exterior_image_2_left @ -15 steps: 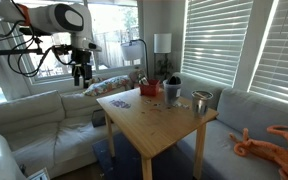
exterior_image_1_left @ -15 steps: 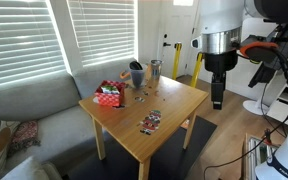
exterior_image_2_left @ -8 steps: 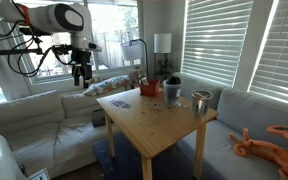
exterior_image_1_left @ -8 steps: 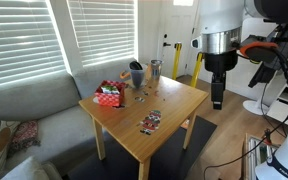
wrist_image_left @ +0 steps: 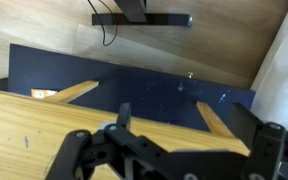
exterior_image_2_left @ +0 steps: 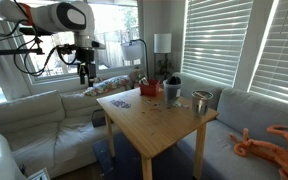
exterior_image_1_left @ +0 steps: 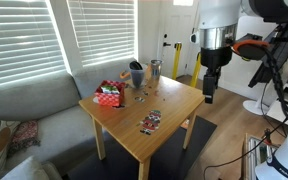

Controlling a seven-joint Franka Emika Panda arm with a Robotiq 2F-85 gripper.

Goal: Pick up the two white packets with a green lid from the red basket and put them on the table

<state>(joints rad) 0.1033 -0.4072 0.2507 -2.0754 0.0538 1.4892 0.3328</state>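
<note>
The red basket point(exterior_image_1_left: 108, 96) sits at a far corner of the light-wood table point(exterior_image_1_left: 169, 105); it also shows in an exterior view point(exterior_image_2_left: 149, 90). Its contents are too small to make out, so I cannot pick out the two white packets. My gripper point(exterior_image_1_left: 208, 97) hangs beside the table edge opposite the basket, far from it, also seen in an exterior view point(exterior_image_2_left: 85, 82). In the wrist view the gripper point(wrist_image_left: 184, 125) is open and empty, its fingers point(wrist_image_left: 124, 115) spread wide over the table's edge point(wrist_image_left: 44, 110).
A dark cup point(exterior_image_1_left: 136, 74) and a metal cup point(exterior_image_1_left: 155, 69) stand beside the basket. A flat multicoloured packet point(exterior_image_1_left: 150, 122) lies near the table's front. A grey sofa point(exterior_image_1_left: 24, 110) runs behind; a dark rug point(wrist_image_left: 134, 70) lies under the table.
The arm has shifted a little toward the table, bringing the gripper closer to its edge. Nothing on the table has moved.
</note>
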